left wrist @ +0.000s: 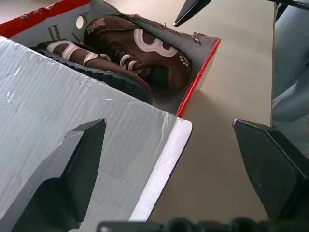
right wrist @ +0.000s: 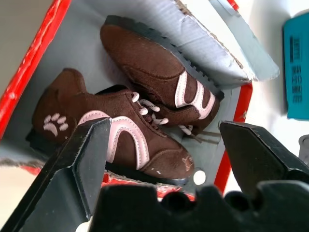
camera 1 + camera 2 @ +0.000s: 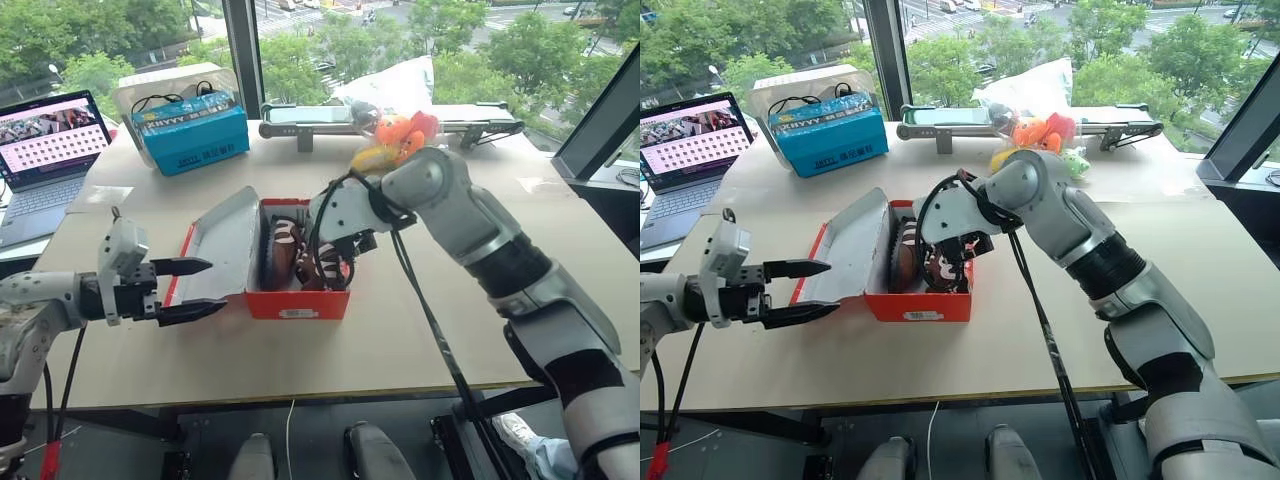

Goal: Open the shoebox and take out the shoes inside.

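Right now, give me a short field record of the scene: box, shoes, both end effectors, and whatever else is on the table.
shoebox: red, on the table, lid swung open toward the robot's left
shoes: two brown shoes, both inside the shoebox
right end effector: open, poised over the shoes, holding nothing
left end effector: open, at the lid's edge, holding nothing
blue box: far left of table
laptop: left edge, open
toy bag: behind the shoebox

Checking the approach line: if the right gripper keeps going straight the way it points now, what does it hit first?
Most likely the shoes: the right gripper is open, aimed down into the open shoebox, nearer shoe between its fingers. Depth is unclear.
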Motion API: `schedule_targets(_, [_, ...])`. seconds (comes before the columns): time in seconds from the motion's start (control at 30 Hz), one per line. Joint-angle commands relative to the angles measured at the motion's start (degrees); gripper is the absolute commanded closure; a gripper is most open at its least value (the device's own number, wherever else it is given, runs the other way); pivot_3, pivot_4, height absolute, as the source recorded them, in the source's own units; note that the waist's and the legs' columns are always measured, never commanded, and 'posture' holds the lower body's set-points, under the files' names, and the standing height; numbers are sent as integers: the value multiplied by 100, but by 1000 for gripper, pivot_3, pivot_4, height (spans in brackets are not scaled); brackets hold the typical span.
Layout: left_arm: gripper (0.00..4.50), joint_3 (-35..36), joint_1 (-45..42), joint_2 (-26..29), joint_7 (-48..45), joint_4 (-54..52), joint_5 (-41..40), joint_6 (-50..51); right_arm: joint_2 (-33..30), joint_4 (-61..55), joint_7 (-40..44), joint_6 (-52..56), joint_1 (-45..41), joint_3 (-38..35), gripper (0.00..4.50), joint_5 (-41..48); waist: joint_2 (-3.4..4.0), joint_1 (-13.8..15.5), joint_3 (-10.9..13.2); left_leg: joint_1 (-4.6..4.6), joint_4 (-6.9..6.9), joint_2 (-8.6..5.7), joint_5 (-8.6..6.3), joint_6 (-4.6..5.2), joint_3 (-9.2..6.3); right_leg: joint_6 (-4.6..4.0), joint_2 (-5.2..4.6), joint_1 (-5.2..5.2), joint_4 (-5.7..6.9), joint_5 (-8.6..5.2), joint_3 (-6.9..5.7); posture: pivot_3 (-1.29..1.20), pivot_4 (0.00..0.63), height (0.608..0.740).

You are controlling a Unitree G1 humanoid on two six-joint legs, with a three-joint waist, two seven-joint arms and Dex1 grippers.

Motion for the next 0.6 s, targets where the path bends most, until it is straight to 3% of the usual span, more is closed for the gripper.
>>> schedule_targets(0.03, [0, 68, -31, -15, -13, -68, 5, -111, 207, 182, -12, -124, -253, -233, 275, -53, 0, 1, 0, 0, 1, 0, 0, 0, 0, 0, 0, 1, 0, 0, 0, 0, 150, 701])
schedule_targets(0.1, [0, 76, 0, -32, 20, -109, 3, -109, 446, 494, -304, 461, -420, -490, 275, -36, 0, -2, 0, 1, 2, 0, 0, 0, 0, -1, 0, 1, 3, 1, 0, 0, 150, 701])
schedule_targets(0.27, [0, 83, 53, -52, 59, -149, 5, -101, 1209, 1182, -1213, 3184, -810, -1565, 275, 494, -1, 6, 0, -3, 10, -1, 0, 0, -1, -39, 0, -16, 42, 8, 1, 0, 150, 701])
schedule_targets(0.6, [0, -64, 6, -117, 66, -160, 30, -120, 1849, 42, -2325, 6321, -142, -2235, 275, 1006, -2, 1, -1, -14, 6, -2, 0, 0, -5, -66, 2, -51, 85, -2, -1, 0, 150, 701])
